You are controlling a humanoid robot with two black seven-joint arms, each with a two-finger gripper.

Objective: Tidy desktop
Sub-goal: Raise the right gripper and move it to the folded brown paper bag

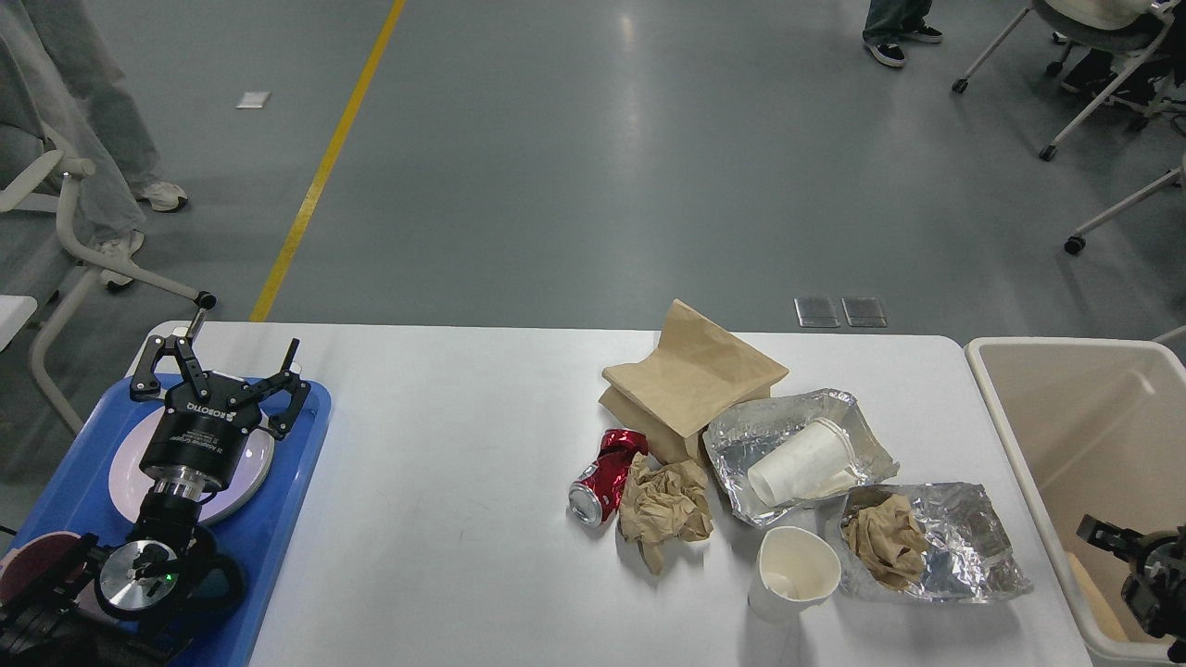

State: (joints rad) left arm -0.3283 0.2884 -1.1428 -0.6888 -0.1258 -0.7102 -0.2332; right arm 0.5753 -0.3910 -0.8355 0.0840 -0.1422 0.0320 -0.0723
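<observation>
Desktop (445, 445), the white table, is lying between a blue tray (278, 519) and beige bin (1075, 435), carrying paper bags (695, 375), foil (964, 547), cups (797, 565) and a red can (602, 482). Left gripper (220, 366) is hovering open over the tray; right gripper (1103, 535): cannot tell.

A: left gripper (243, 356) — black linkage fingers, cylindrical black body, white "ROBOTIQ" lettering.
B: wrist below it?
A: silver metal ring, then black joint housing with a round silver cap — small green light on it.
B: right gripper (1107, 537)?
A: black, mostly cropped.
</observation>
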